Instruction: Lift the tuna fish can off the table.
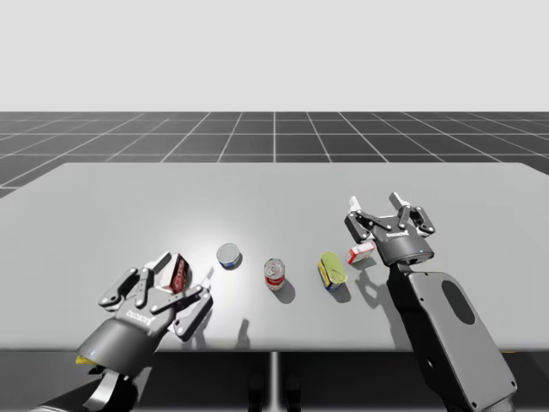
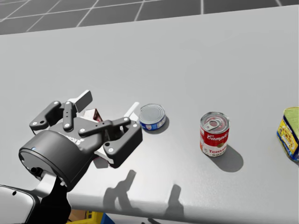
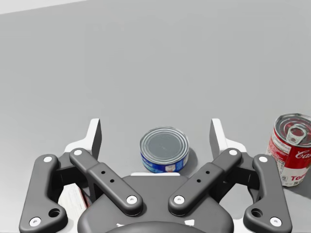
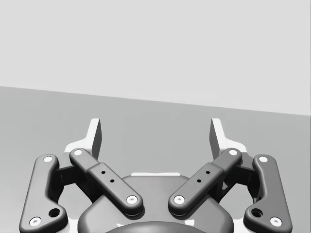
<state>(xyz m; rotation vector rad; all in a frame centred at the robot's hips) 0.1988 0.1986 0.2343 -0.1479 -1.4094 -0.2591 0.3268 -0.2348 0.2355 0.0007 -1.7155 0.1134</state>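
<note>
Left wrist view: the flat blue round can [image 3: 164, 149] is sitting upright on the desk [image 3: 155, 58] just ahead of the left jaws, which are standing spread. In the high view it is resting left of centre, with the right jaws gaping at mid-right.

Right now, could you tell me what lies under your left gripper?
A dark red box lies under my left gripper; part of it shows, the gripper's body covers the rest.
</note>
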